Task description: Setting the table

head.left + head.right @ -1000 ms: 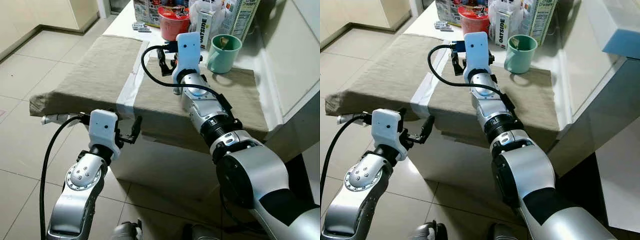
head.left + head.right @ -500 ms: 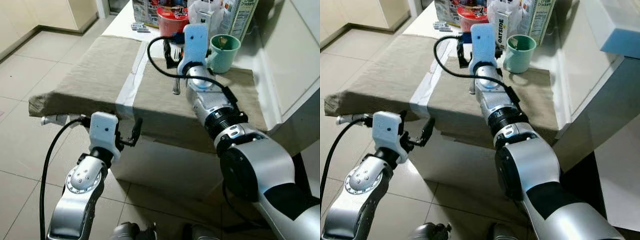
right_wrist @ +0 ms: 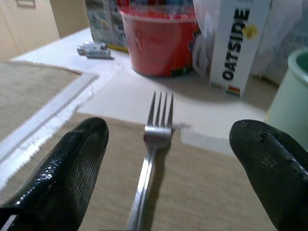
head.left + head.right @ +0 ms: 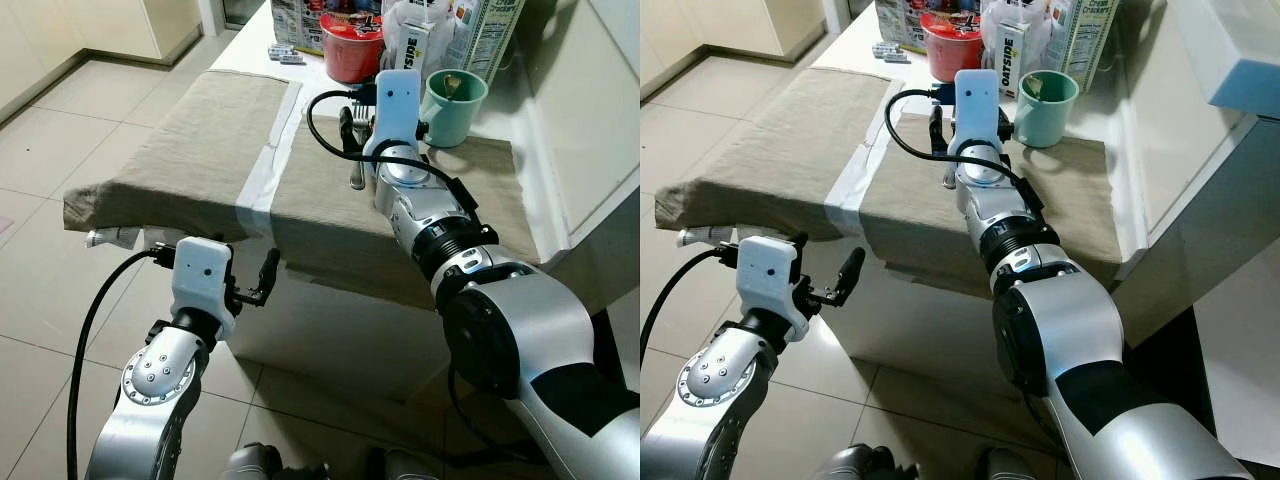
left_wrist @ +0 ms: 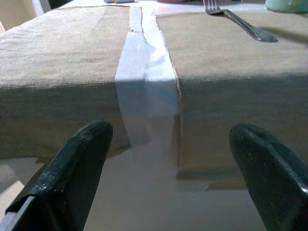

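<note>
A silver fork (image 3: pixel 148 166) lies flat on the right beige placemat (image 4: pixel 455 195), its tines pointing toward the red bowl (image 4: pixel 351 47). My right gripper (image 3: pixel 168 163) hovers low over that mat, open, with one finger on each side of the fork and neither touching it. A green mug (image 4: pixel 452 96) stands just right of that gripper. My left gripper (image 5: pixel 168 161) is open and holds nothing. It hangs in front of the table's near edge, below the top, facing the white strip (image 5: pixel 144 72) between the two mats. The fork (image 5: pixel 240 23) also shows far back from there.
A second beige placemat (image 4: pixel 170 140) covers the table's left half. An Oatside carton (image 4: pixel 408 45), a cereal box (image 4: pixel 482 30) and other packages crowd the far edge. A wall and ledge (image 4: pixel 590 110) close in the right side. Tiled floor (image 4: pixel 60 150) lies to the left.
My right gripper has moved farther back and right along the mat, toward the mug, while the fork stays lying on the mat. My left gripper has sunk a little.
</note>
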Robot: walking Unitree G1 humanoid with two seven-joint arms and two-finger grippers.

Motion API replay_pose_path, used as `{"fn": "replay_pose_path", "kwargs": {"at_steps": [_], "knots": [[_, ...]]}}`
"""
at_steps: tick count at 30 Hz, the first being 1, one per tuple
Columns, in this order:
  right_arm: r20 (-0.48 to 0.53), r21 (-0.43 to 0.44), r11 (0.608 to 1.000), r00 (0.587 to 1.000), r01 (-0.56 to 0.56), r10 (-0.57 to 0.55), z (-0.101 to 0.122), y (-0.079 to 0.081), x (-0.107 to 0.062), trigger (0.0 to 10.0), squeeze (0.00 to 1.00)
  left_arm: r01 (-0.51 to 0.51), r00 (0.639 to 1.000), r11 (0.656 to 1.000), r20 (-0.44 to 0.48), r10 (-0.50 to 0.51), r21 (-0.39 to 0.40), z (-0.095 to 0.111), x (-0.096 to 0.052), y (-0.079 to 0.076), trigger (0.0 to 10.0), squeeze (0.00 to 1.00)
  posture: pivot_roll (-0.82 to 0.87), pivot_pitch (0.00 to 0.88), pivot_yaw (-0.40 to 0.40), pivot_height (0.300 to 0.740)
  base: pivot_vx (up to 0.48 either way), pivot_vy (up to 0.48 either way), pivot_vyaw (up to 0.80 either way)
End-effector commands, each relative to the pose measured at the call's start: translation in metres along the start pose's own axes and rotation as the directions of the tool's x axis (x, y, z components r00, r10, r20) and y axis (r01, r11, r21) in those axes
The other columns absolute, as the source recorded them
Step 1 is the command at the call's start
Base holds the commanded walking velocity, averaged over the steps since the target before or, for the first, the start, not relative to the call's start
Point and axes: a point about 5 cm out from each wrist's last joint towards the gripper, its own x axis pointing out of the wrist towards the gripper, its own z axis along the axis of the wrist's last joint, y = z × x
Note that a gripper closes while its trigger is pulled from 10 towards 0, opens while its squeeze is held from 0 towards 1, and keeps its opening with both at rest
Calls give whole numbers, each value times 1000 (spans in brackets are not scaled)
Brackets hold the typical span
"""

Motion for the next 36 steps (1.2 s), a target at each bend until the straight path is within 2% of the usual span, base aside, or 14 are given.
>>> {"fn": "replay_pose_path", "kwargs": {"at_steps": [1,10,15,16,17,18,24,25,26,27,30,34,35,36], "knots": [[-80,-3,1000,997,11,-11,-18,-3,-2,10000,0,7,1000,1000,-3,-7,12,2,-3,0,10000,0,80,165,14,740,0,0,0],[-201,79,997,979,-3,19,-43,-3,-8,10000,0,10,1000,1000,-9,-10,14,3,-4,-1,10000,0,76,176,12,740,0,0,0],[-216,75,997,976,-13,29,-47,-2,-9,10000,0,11,1000,1000,-14,-11,13,3,-5,-2,10000,0,74,181,9,740,0,0,0],[-217,73,997,976,-15,31,-48,-2,-9,2353,0,11,1000,1000,-14,-11,13,3,-5,-2,10000,0,74,181,9,740,0,0,0],[-217,73,997,976,-15,31,-48,-2,-9,2353,0,11,1000,1000,-14,-11,13,3,-5,-2,10000,0,74,181,9,740,0,0,0],[-218,72,997,975,-24,39,-48,0,-10,0,0,11,1000,1000,-13,-11,12,3,-5,-2,10000,0,73,182,8,740,0,0,0],[-216,85,995,974,-48,65,-49,3,-10,0,0,10,1000,1000,-14,-10,8,4,-4,-3,10000,0,71,186,4,740,0,0,0],[-218,88,995,974,-50,68,-50,3,-11,0,31,10,1000,1000,-14,-10,8,4,-4,-3,10000,0,70,187,4,740,0,0,0],[-220,88,995,973,-54,72,-51,4,-11,0,576,9,1000,1000,-14,-9,7,3,-4,-3,10000,0,68,187,3,740,0,0,0],[-225,90,994,971,-63,82,-53,5,-12,0,745,9,1000,1000,-14,-9,6,4,-3,-3,10000,0,67,188,2,740,0,0,0],[-228,92,993,970,-67,87,-54,5,-12,0,749,10,1000,1000,-13,-10,4,4,-3,-3,10000,0,66,188,2,740,0,0,0],[-232,89,994,969,-69,88,-56,5,-13,0,667,10,1000,1000,-13,-10,2,4,-2,-4,10000,0,64,190,2,740,0,0,0],[-233,86,994,968,-70,89,-57,5,-13,0,75,10,1000,1000,-13,-10,1,4,-2,-4,10000,0,63,189,3,740,0,0,0],[-233,86,994,968,-70,89,-57,5,-13,0,75,10,1000,1000,-13,-10,1,4,-2,-4,10000,0,63,189,3,740,0,0,0]]}}
